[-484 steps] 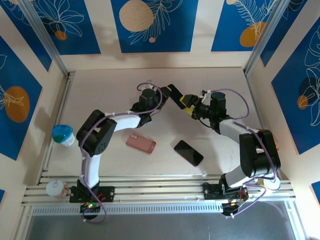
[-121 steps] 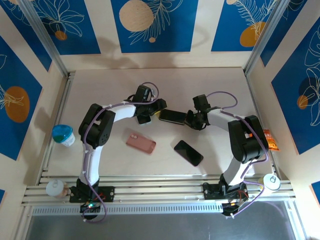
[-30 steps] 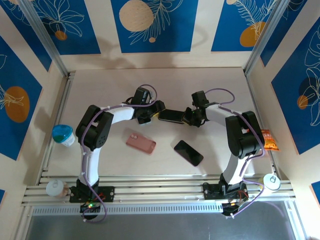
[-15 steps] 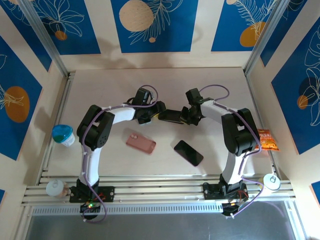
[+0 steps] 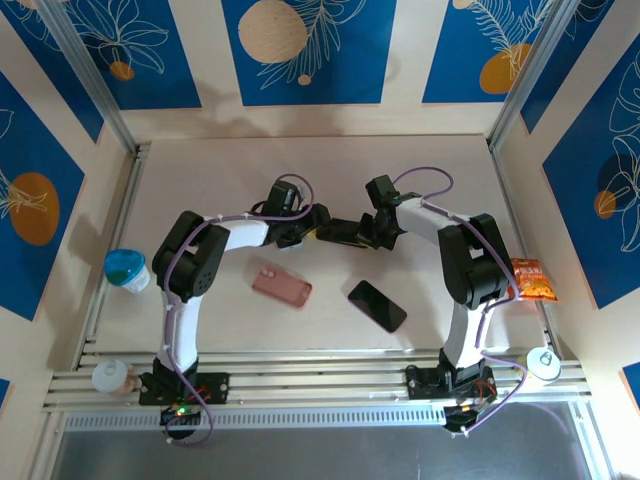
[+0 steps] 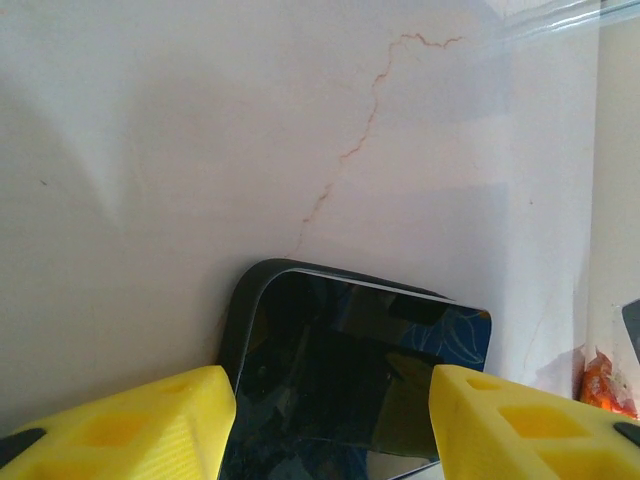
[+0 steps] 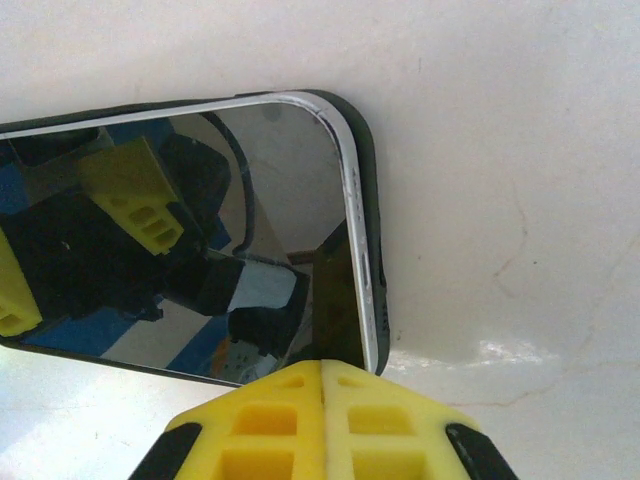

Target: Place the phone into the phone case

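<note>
Looking down from above, we see two white robot arms meeting at the middle of a pale table (image 5: 200, 170). Between them a phone (image 5: 340, 232) lies flat, screen up, set inside a dark case (image 6: 232, 315) whose rim shows around its corners. We cannot tell whether it is seated all the way in.

The left gripper (image 5: 316, 229) is at the phone's left end. In its wrist view its yellow fingers (image 6: 120, 425) are spread apart, with the phone's end showing between them. The right gripper (image 5: 367, 232) is at the phone's right end, its yellow fingers (image 7: 270, 420) pressed together against the phone's edge. The glossy screen mirrors those fingers and some blue wall.

Nearer the arm bases lie a pink case (image 5: 281, 286) and, to its right and apart from it, a second phone (image 5: 377, 305), black and bare.

An orange snack packet (image 5: 530, 280) lies at the right edge of the table; its print is too small to read. A cup with a teal lid (image 5: 127, 270) stands at the left edge.

The tabletop is whitish, with thin reddish hairline cracks (image 6: 350, 130). Pale wooden walls carry blue panels (image 5: 300, 50) with white leaf outlines and orange or cream circles. Metal rails (image 5: 300, 375) run along the near edge.
</note>
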